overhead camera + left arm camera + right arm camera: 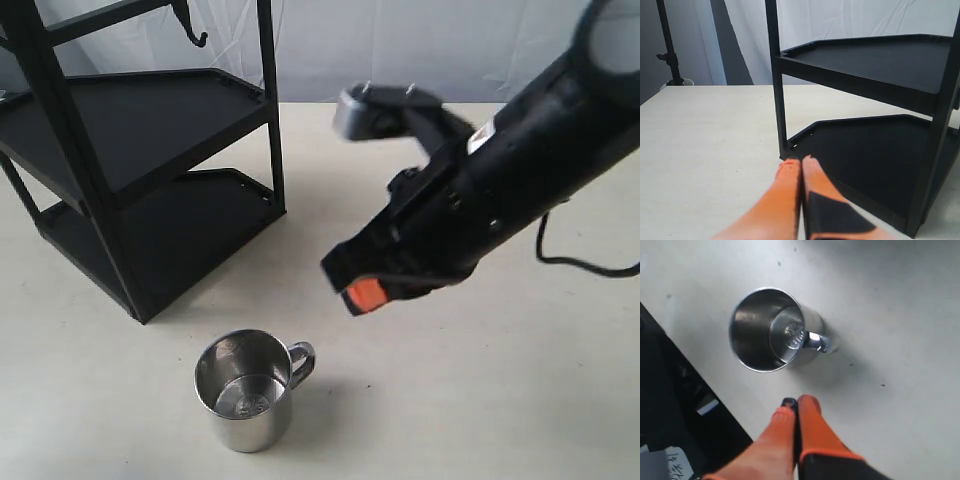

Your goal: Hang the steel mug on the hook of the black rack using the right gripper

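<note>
Down below the closed right claw (796, 402), untouched: upright steel mug (771, 330).

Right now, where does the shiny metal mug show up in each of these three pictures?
Exterior view: the steel mug stands upright on the table, bottom centre-left, in front of the black rack.
Left wrist view: not in it.
Right wrist view: upper centre, beyond the right gripper.
Shared landmark: the black rack.

exterior: high, angled down on table (520, 400); left wrist: low, facing black rack (880, 65); right wrist: above steel mug (771, 330), shared with exterior
</note>
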Available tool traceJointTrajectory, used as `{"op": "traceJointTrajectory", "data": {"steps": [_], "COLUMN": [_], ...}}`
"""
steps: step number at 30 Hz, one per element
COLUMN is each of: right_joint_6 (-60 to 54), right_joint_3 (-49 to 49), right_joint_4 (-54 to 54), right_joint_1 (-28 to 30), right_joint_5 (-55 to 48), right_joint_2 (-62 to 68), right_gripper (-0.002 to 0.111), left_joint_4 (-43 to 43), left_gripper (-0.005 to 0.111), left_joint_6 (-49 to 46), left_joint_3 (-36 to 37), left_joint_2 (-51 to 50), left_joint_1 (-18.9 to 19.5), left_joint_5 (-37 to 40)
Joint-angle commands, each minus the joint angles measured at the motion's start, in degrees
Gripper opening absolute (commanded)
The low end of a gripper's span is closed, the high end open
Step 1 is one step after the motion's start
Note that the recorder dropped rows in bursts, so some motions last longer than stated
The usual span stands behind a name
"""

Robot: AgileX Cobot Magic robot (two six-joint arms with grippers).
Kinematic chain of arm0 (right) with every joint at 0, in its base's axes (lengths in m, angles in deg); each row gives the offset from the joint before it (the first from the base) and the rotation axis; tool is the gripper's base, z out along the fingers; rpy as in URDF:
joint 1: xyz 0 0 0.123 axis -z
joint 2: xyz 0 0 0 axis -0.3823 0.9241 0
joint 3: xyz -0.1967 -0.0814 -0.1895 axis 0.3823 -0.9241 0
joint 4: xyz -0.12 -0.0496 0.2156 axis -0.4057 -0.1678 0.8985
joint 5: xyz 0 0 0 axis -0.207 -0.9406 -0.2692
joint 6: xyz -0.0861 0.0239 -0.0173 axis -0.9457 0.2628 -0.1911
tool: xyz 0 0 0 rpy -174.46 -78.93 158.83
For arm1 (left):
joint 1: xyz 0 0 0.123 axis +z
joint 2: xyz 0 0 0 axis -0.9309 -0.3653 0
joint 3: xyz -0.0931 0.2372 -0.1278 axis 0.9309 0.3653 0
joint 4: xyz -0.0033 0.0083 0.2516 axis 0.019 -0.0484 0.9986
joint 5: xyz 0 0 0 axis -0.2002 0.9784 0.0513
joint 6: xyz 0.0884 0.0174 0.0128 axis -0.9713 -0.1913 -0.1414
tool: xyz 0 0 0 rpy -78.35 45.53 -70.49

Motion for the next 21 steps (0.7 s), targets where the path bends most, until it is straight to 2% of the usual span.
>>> {"op": "traceJointTrajectory", "data": {"steps": [1, 8, 21], "right_joint_6": [1.44, 1.55, -0.52], "right_joint_3": [0.28, 0.28, 0.28], "right_joint_4": [-2.98, -3.23, 1.17], "right_joint_1": [-3.92, -4.43, -4.43], "right_joint_5": [3.78, 3.48, 5.94], "right_joint_2": [7.42, 15.62, 20.5], "right_gripper": [-0.001, -0.001, -0.001], "left_joint_4": [0.07, 0.07, 0.07], "left_gripper": [0.002, 0.002, 0.002], "left_joint_6": [0.02, 0.02, 0.02], "left_joint_3": [-0.12, -0.12, -0.12], "left_joint_2": [0.27, 0.27, 0.27], "left_joint_1": [-0.07, -0.07, -0.07], "left_joint_5": [-0.35, -0.35, -0.35]}}
